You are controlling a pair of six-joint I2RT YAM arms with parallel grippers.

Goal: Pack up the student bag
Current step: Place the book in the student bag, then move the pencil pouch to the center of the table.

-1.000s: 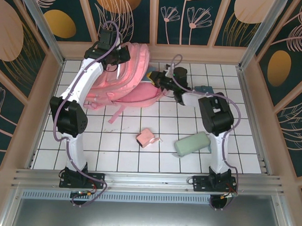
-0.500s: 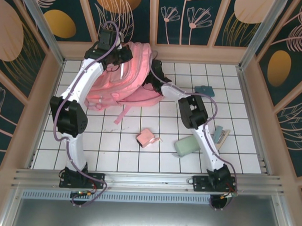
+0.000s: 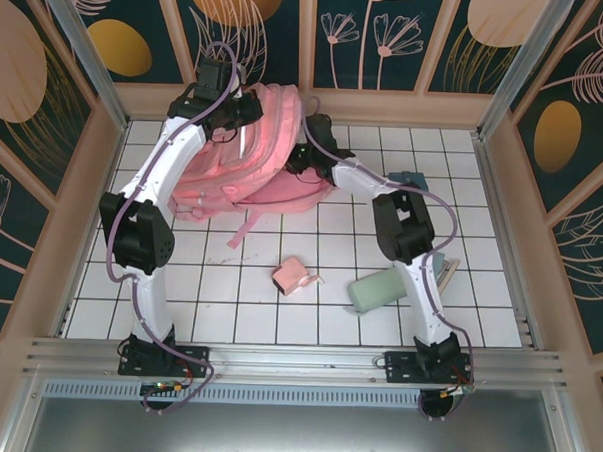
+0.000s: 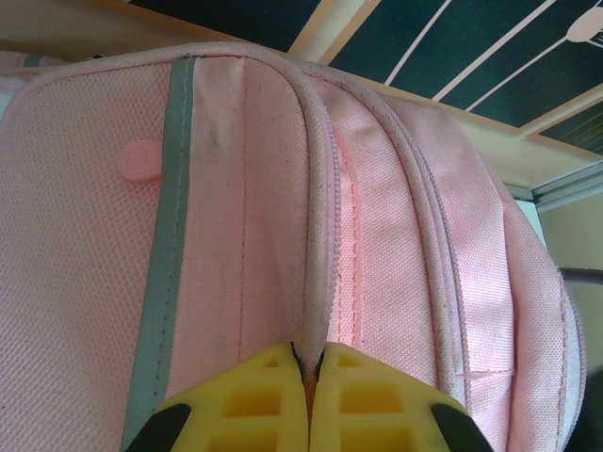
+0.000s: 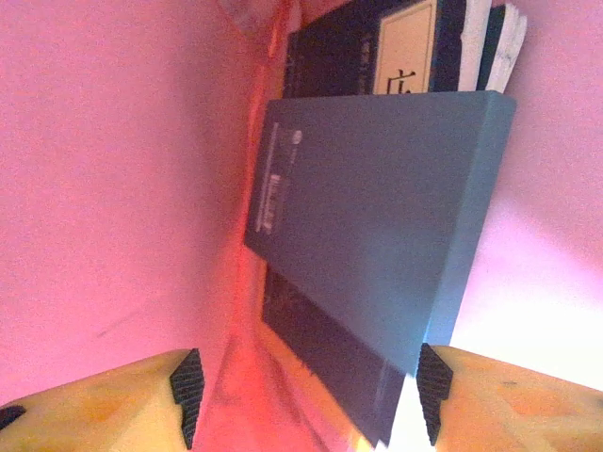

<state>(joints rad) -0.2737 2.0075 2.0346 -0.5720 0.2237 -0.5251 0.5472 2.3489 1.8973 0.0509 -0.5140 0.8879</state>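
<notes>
Right wrist view: my right tool (image 5: 306, 386) gapes inside the soft pink student bag (image 3: 247, 154), upper middle of the desk (image 3: 278, 315), astride a slate-blue book (image 5: 377, 217). My left tool (image 4: 309, 363) pinches its seam. Small pink pouch (image 3: 292, 277), green case (image 3: 382, 289) lie unpacked.

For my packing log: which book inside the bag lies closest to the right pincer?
The plain blue-grey book: it lies in front, right before the right pincer, covering most of the dark book with the cream label.
</notes>
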